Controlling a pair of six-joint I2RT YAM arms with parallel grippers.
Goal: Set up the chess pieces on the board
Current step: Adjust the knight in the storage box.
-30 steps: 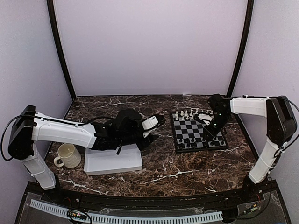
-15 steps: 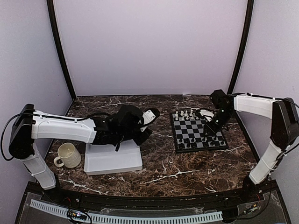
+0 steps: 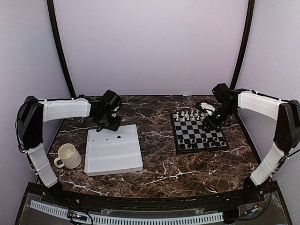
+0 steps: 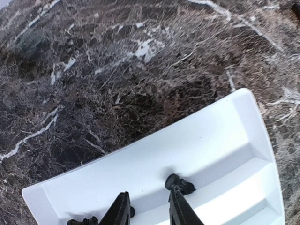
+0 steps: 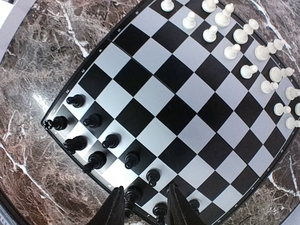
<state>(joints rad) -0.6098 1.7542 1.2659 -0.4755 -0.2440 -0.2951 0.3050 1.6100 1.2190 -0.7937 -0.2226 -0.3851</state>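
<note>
Plainly the left arm is nearer: a black piece [image 4: 179, 183] lies in the tray's [image 4: 225, 136] far trough, just off the left tool's [image 4: 149, 213] finger on the wrist view's right. It seems tipped over, its length running rightward. That tool stands narrowly parted and empty, its arm reaching in from the left, wrist bent down. Over the board's [image 5: 178, 112] black ranks, the right tool [image 5: 145, 197] hangs part-open, holding nothing.
</note>
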